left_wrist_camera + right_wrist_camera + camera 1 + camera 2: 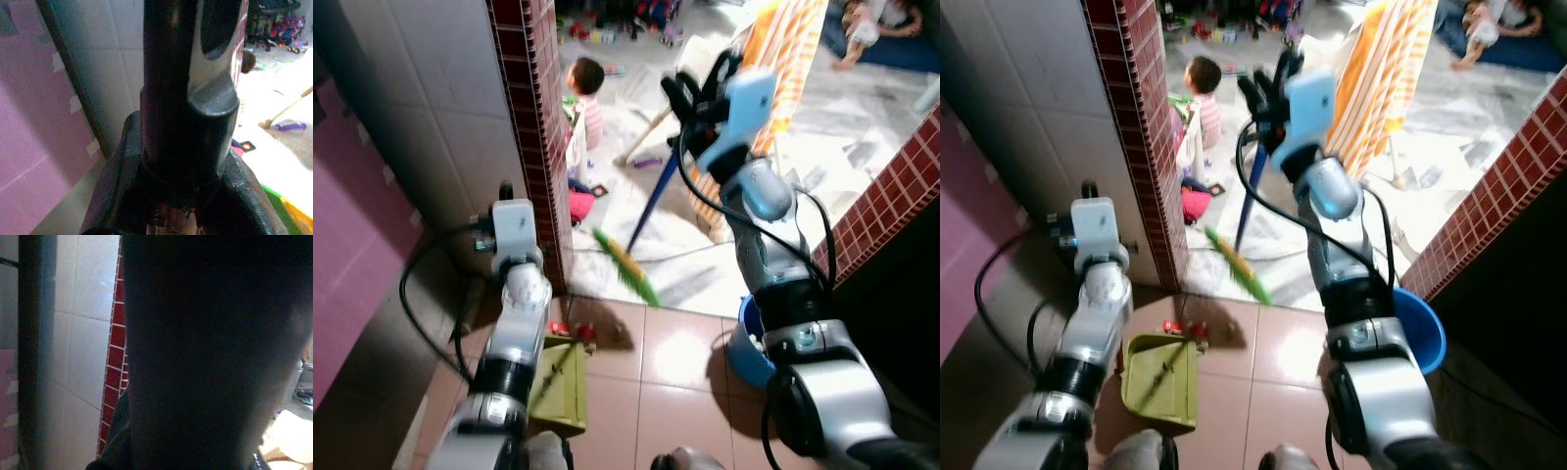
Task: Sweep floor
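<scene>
Left eye view: the right gripper point(690, 93) is raised at one o'clock, its black fingers wrapped around the thin dark-blue handle of a broom point(646, 211). The handle slants down to a flat head of green and yellow bristles point(626, 266) near centre, hanging just above the line where glossy terracotta floor tiles point(675, 362) meet pale marble. The left gripper point(505, 188) sits at nine o'clock beside a red-brick pillar edge point(540, 117); I cannot tell how its fingers stand. An olive-green plastic dustpan point(558, 384) lies flat at seven o'clock, with small red scraps point(570, 331) just beyond its lip. A round blue bucket point(749, 343) shows at four o'clock, partly behind the right arm. A small child point(585, 98) sits at twelve o'clock among scattered toys.

Right eye view: an orange-and-white striped cloth point(1386, 83) hangs at one o'clock.

Left wrist view: glossy black fingers point(171, 98) close up, pink wall point(34, 122) at nine o'clock.

Right wrist view: dark blur; white tiles point(83, 333), red bricks.
</scene>
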You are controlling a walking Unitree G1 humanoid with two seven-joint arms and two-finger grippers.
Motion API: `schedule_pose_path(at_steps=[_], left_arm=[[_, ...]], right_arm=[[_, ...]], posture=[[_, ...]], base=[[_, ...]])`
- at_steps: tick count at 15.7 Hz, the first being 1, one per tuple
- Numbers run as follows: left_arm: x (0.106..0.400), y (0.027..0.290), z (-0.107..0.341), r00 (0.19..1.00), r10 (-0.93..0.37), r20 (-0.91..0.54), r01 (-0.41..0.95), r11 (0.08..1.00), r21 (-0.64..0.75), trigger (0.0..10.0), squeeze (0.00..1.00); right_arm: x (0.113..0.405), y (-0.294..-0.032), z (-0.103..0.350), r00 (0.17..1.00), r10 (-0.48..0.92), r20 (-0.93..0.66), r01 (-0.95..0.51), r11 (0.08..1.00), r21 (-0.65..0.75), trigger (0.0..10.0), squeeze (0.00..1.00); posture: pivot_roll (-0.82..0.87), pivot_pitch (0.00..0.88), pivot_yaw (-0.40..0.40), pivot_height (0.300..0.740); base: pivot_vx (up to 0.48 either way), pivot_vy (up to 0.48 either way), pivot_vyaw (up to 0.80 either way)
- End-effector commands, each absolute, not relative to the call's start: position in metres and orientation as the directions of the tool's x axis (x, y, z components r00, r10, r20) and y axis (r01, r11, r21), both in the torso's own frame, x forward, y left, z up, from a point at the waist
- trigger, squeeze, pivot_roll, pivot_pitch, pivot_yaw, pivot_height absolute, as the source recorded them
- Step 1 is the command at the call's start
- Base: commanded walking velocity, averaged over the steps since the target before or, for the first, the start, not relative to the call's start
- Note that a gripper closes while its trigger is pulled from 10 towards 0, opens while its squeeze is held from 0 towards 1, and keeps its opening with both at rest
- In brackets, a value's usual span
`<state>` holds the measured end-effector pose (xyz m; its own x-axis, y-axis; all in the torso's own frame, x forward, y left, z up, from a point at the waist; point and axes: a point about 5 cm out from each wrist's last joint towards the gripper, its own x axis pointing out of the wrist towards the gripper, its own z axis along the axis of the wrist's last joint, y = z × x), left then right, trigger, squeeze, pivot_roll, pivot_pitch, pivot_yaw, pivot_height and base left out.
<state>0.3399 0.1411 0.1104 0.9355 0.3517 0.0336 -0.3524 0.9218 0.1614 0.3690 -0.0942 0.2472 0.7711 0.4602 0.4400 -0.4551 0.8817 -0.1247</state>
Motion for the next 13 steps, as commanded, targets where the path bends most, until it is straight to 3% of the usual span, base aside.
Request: schedule_pose_path(at_steps=[1,4,9,13], left_arm=[[0.345,0.137,0.119,0.938,0.341,0.066,-0.347,0.921,0.175,10.0,0.00],[0.345,0.139,0.106,0.930,0.368,0.004,-0.365,0.921,0.135,10.0,0.00],[0.342,0.139,0.085,0.931,0.347,-0.118,-0.337,0.937,0.094,10.0,0.00],[0.351,0.128,0.094,0.977,0.155,-0.145,-0.131,0.978,0.164,10.0,0.00]], right_arm=[[0.372,-0.097,0.242,0.789,0.443,0.426,-0.436,0.892,-0.119,10.0,0.00],[0.369,-0.089,0.190,0.837,0.460,0.297,-0.449,0.887,-0.109,10.0,0.00],[0.350,-0.068,0.143,0.845,0.497,0.196,-0.490,0.867,-0.086,10.0,0.00],[0.344,-0.054,0.149,0.804,0.551,0.223,-0.555,0.830,-0.051,10.0,0.00]], posture=[[0.00,0.147,-0.044,0.740],[-0.03,0.219,-0.030,0.740],[-0.04,0.235,-0.025,0.740],[-0.03,0.228,-0.034,0.740]], base=[[0.000,0.000,0.00],[0.000,0.000,0.00],[0.000,0.000,0.00],[0.000,0.000,0.00]])
